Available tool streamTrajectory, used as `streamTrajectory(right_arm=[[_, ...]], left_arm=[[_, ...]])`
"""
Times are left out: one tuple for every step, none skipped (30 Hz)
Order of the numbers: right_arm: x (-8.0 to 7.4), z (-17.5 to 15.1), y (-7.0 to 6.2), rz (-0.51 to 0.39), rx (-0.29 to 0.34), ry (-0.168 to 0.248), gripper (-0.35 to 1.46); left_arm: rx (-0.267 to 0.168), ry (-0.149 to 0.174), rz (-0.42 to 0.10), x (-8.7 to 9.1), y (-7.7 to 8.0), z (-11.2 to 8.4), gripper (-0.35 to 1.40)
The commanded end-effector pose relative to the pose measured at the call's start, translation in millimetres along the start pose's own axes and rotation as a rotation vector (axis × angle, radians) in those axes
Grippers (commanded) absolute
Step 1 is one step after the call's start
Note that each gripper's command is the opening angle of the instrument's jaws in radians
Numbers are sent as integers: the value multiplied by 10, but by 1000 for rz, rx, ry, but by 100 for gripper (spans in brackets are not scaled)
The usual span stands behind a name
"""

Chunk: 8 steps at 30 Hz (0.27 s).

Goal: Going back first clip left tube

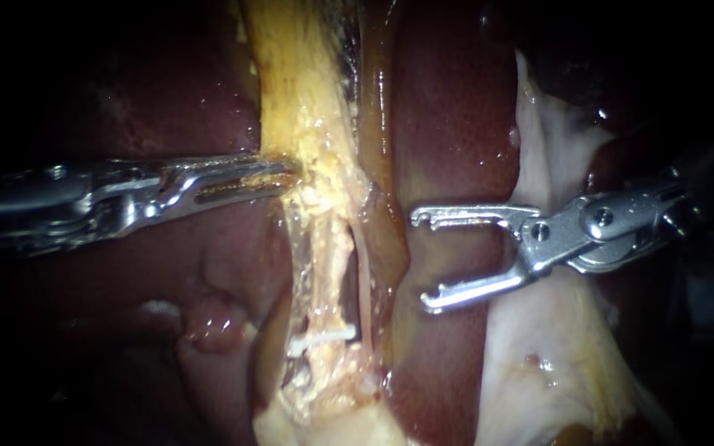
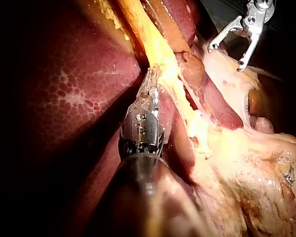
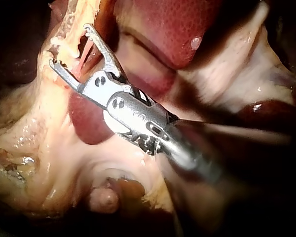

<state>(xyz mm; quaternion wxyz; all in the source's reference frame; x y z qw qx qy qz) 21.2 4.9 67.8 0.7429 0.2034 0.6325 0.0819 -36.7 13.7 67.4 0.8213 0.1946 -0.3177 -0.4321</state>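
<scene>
While reaching in from the left, pinches the yellow tissue strand [image 1: 291,74] with the left instrument [image 1: 287,173], jaws pressed together on it, farther off than the bared tubes. Sets the right instrument [image 1: 421,259] just right of those tubes, jaws spread wide with nothing between them, tips pointing left over the dark red liver [image 1: 448,124]. Shows a white clip [image 1: 321,337] clamped across the left tube [image 1: 321,256], nearer than both instruments and apart from them. Backs the right instrument's shaft with a pale membrane [image 1: 539,363].

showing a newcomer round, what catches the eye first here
The right instrument, jaws gaping wide, hangs over the dark liver. The left instrument has its jaws shut on the yellow tissue strand; lower down that strand sits a white clip.
</scene>
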Motion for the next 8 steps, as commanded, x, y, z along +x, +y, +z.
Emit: streamTrajectory(right_arm=[[0,0,0,-5,-1,1,60],[0,0,0,-5,-1,1,60],[0,0,0,-5,-3,0,60],[0,0,0,-5,-3,0,60],[0,0,0,-5,-3,0,60],[0,-1,0,-5,-3,0,60],[0,-1,0,-5,-3,0,60],[0,-1,0,-5,-3,0,60]], left_arm=[[1,0,0,0,0,-1,-35],[1,1,0,0,0,-1,-35],[1,1,0,0,0,-1,-35],[1,1,0,0,0,-1,-35],[1,1,0,0,0,-1,-35],[1,1,0,0,0,-1,-35],[1,1,0,0,0,-1,-35],[1,1,0,0,0,-1,-35]])
